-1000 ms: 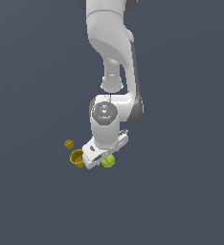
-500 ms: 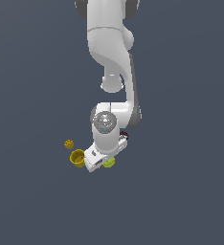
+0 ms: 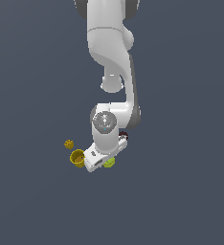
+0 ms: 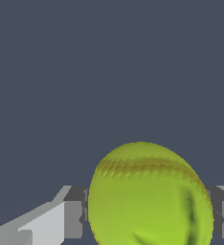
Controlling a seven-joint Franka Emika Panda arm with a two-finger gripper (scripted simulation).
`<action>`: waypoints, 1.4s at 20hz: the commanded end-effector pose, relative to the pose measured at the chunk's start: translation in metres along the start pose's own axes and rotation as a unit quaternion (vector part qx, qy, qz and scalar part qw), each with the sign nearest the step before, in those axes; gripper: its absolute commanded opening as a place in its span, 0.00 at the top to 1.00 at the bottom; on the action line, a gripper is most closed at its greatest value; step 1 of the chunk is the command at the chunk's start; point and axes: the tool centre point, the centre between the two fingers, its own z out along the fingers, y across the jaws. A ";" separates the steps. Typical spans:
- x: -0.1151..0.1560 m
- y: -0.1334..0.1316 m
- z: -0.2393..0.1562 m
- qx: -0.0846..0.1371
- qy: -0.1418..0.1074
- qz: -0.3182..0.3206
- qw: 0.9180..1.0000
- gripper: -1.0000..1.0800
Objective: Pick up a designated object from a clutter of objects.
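Observation:
In the wrist view the yellow-green ball [image 4: 150, 196] with its thin curved seam fills the space between my gripper's [image 4: 150, 217] two fingers [image 4: 73, 217], which stand close against either side of it. The jaws look open around the ball. From the exterior view, the ball [image 3: 109, 163] peeks out under the white hand, and the gripper [image 3: 104, 161] sits directly over it with its fingertips hidden. The rest of the clutter lies nearby: a yellow cup [image 3: 77, 158], a small mustard-yellow lump [image 3: 69, 143], and a dark-red bumpy ball [image 3: 125, 136] half hidden behind the wrist.
The yellow cup stands just off the hand on the exterior view's left, almost touching the white housing [image 3: 92, 160]. All items rest on a plain dark grey floor [image 3: 181, 191].
The hand has come down a little, covering more of the ball. The objects have stayed where they were.

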 end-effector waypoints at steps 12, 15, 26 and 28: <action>-0.017 0.007 -0.028 0.000 0.000 0.000 1.000 1.00; -0.028 0.012 -0.045 0.000 0.000 0.000 1.000 1.00; -0.089 0.037 -0.147 0.001 0.001 0.000 1.000 1.00; -0.101 0.043 -0.168 0.001 0.001 0.000 1.000 1.00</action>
